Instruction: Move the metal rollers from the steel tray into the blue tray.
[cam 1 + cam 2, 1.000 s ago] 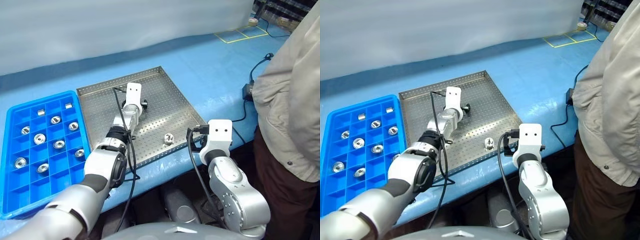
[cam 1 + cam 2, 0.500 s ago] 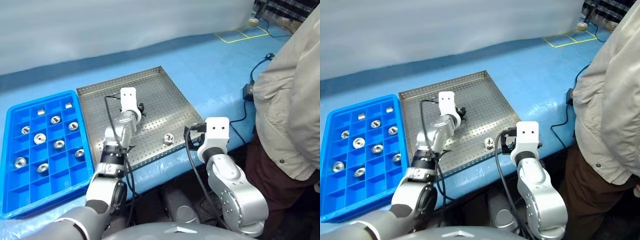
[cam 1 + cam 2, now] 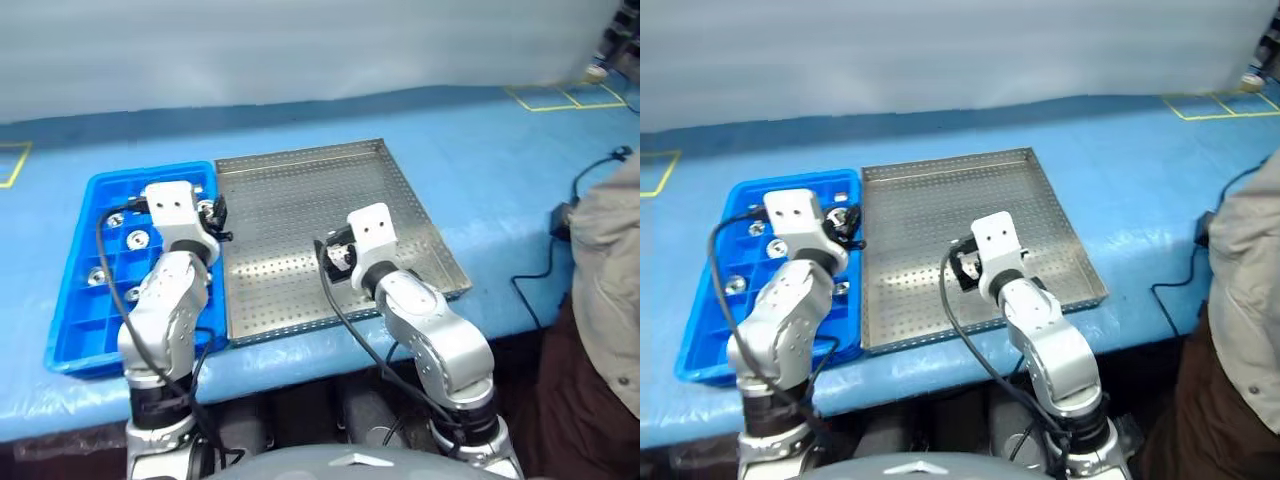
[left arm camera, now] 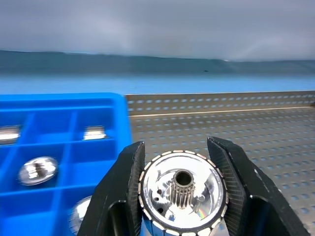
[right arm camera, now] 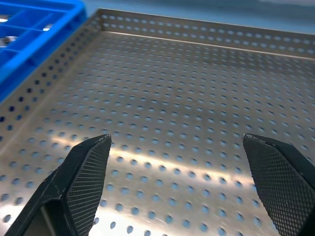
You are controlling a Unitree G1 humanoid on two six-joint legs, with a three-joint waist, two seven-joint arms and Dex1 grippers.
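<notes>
Blue covers the surface [image 3: 500,150] beneath both our arms, and on it sit the two trays side by side. Perforated steel forms the larger one, the steel tray [image 3: 300,190], which lies under and ahead of our right gripper [image 5: 179,182] and just to the right of our left gripper [image 4: 183,189]. Our right gripper hangs above its floor with fingers spread wide and nothing between them; the stretch of tray ahead of those fingers is bare. To the left of the steel tray, touching or nearly touching its rim, is the blue tray [image 3: 85,330], directly below and ahead of our left gripper, with several metal rollers [image 4: 38,169] already resting in its square compartments.

Smallest is the roller in hand [image 4: 182,194]: our left gripper is clamped on it, one finger on each side of its rim, the bore with its toothed centre facing the wrist camera, over the seam between the two trays.

We judge the piece to be solid, rigid and dense for its size, with a polished skin that will slip under a weak pinch. Holding it across the outer rim, as now, looks soundest. Released from low above a free compartment, it should settle without bouncing out.
</notes>
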